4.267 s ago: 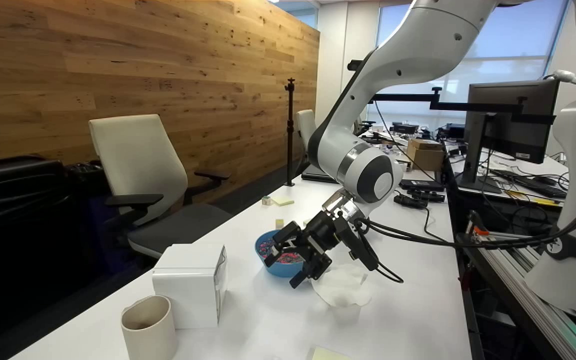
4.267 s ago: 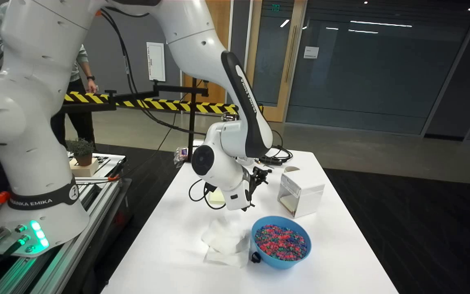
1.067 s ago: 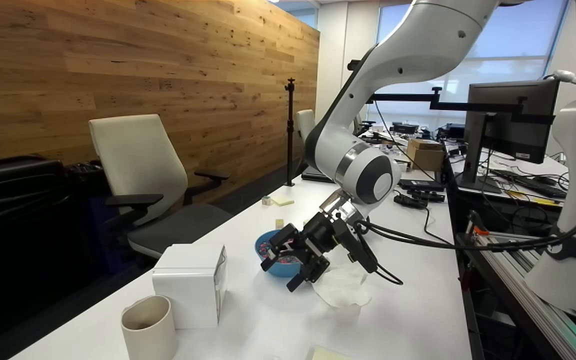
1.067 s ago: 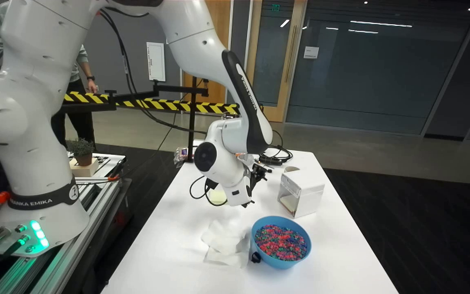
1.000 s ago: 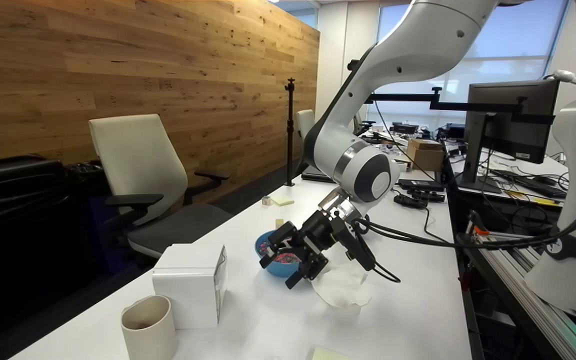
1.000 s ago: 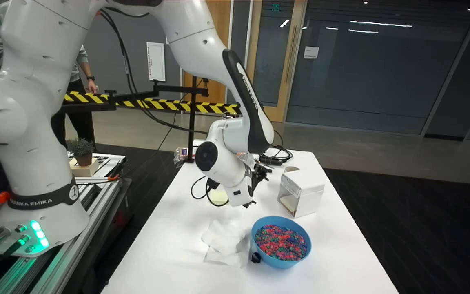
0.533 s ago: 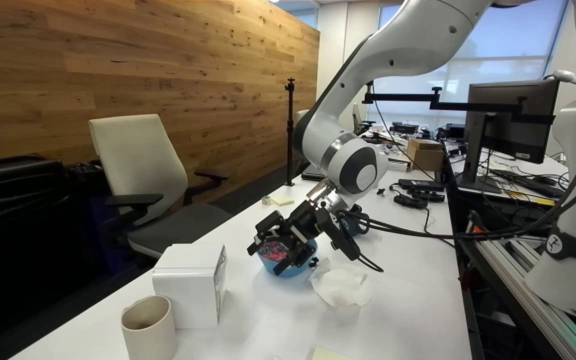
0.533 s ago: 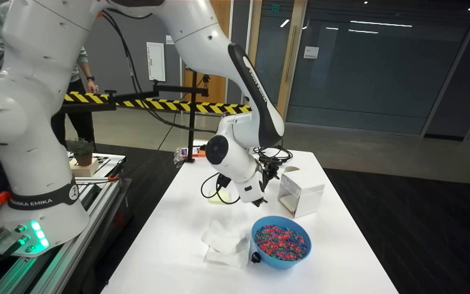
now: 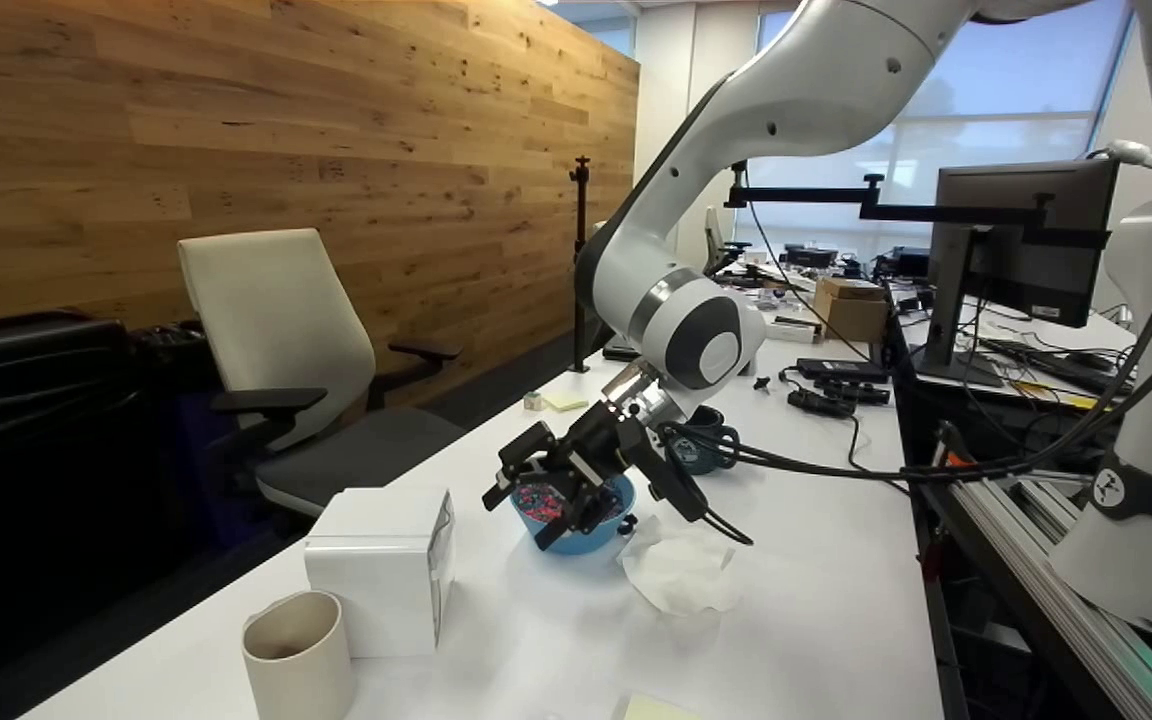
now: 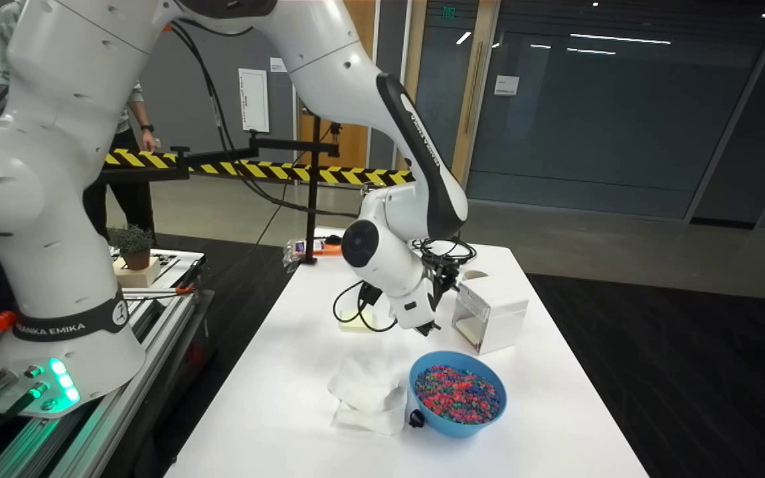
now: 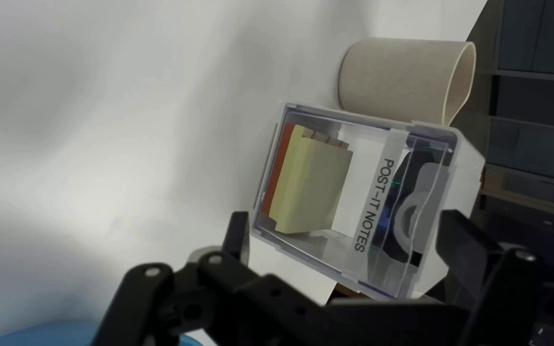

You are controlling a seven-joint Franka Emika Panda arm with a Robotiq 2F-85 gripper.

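Around the worktop (image 9: 786, 640), there are two fingers (image 11: 464, 250), one sticky-note box (image 9: 371, 590), one beige cup (image 11: 402, 79) at two o'clock in the wrist view, one blue bowl (image 10: 462, 431), beads (image 10: 457, 395) too many to count, one dark mug (image 9: 694, 460), one potted plant (image 10: 131, 238), one large monitor (image 9: 1041, 275) and one person (image 10: 135, 206).

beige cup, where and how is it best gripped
Perhaps by its thin rim, from above: the cup stands upright with its mouth open, so the jaws could straddle the edge. Favour the side away from the white box, which stands close beside it.
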